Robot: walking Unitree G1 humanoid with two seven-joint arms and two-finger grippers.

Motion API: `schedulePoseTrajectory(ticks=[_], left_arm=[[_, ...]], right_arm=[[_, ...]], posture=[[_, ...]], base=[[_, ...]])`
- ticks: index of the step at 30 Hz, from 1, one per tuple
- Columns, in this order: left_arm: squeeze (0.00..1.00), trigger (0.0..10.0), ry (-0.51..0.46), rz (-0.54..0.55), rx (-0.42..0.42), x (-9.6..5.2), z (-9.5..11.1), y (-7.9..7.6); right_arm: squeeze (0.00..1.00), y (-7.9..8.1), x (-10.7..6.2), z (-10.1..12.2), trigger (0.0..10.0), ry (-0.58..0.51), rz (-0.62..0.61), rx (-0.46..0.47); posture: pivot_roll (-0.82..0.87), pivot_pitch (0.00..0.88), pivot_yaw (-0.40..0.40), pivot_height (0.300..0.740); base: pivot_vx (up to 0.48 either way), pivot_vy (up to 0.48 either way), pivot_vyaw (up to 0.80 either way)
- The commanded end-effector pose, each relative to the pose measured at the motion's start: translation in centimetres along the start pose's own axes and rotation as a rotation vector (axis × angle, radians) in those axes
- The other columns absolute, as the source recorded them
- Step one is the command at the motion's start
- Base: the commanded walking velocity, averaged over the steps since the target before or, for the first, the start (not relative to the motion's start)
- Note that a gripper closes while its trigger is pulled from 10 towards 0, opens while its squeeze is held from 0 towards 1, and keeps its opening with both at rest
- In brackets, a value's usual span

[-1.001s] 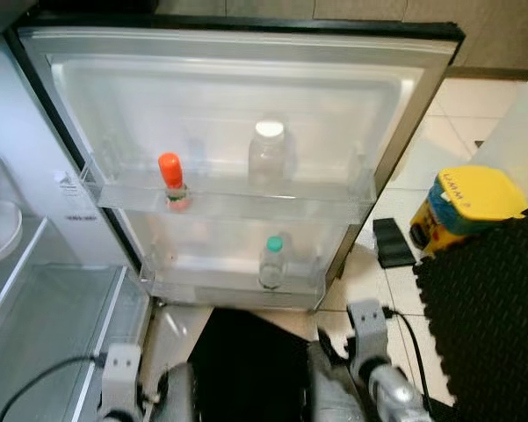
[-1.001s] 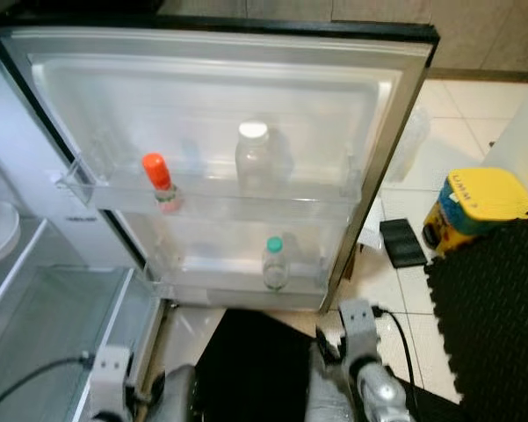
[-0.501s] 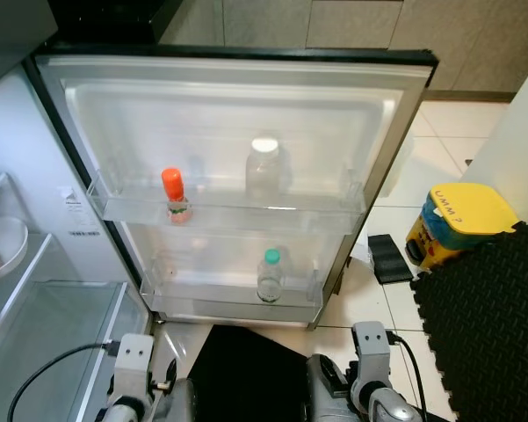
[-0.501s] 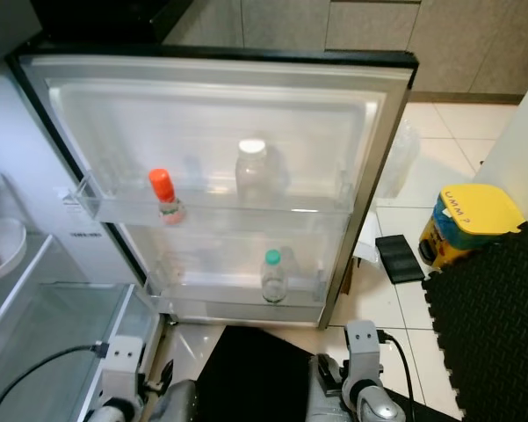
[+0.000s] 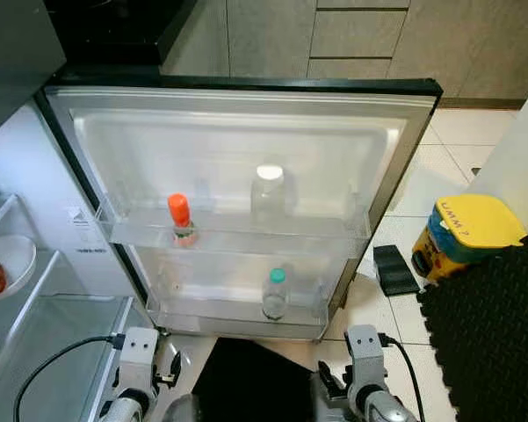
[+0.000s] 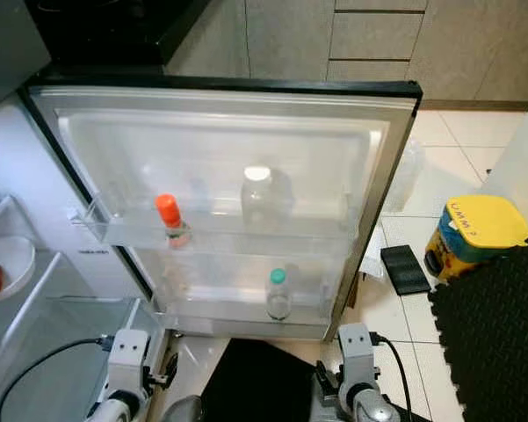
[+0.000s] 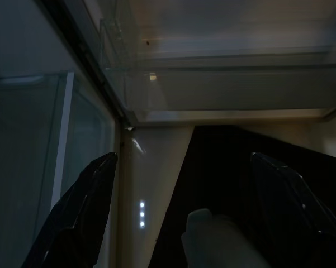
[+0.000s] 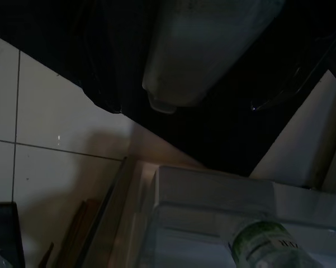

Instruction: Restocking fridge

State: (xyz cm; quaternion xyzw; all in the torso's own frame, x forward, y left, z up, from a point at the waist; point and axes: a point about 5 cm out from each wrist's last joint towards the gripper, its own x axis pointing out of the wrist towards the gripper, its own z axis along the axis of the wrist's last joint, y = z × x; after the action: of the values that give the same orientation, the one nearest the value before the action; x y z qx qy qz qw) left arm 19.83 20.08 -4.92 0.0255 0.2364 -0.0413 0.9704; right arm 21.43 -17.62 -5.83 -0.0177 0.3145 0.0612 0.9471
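The fridge door (image 5: 246, 132) stands open in front of me. Its upper door shelf (image 5: 237, 239) holds an orange-capped bottle (image 5: 181, 220) and a clear jar with a white lid (image 5: 269, 192). A green-capped bottle (image 5: 275, 294) stands on the lower door shelf (image 5: 237, 321) and also appears in the right wrist view (image 8: 268, 245). My left arm (image 5: 139, 352) and right arm (image 5: 365, 345) hang low beside my body. In the dark left wrist view my left gripper (image 7: 184, 206) is open with nothing between its fingers, near the bottom edge of the door.
The fridge's inside lies to my left, with a white bowl (image 5: 4, 268) and a glass-fronted drawer (image 5: 53, 343). On the tiled floor to the right are a yellow tub (image 5: 464, 233), a small black object (image 5: 393, 268) and a black foam mat (image 5: 492, 352).
The whole picture has shifted, so the camera moved: the door now sits lower and more of the cabinets behind it shows. The bottles, the jar and the right arm keep their places, but the left arm has moved up and forward.
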Motion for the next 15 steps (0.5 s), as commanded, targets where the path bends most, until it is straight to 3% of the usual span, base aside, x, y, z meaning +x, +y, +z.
schedulePoseTrajectory(ticks=[1,15], left_arm=[[0.0,10.0,0.02,0.0,-0.001,-0.3,-0.6,-0.1],[0.0,10.0,0.029,-0.013,-0.018,-0.5,-1.1,-1.3]], right_arm=[[0.0,0.3,-0.2,-0.7,10.0,0.032,0.004,0.012],[0.0,0.9,-0.2,-1.1,10.0,0.059,0.01,-0.043]], posture=[[-0.11,0.047,-0.016,0.652],[-0.12,0.052,-0.024,0.652]], base=[[0.0,0.0,0.0],[0.0,0.0,0.0]])
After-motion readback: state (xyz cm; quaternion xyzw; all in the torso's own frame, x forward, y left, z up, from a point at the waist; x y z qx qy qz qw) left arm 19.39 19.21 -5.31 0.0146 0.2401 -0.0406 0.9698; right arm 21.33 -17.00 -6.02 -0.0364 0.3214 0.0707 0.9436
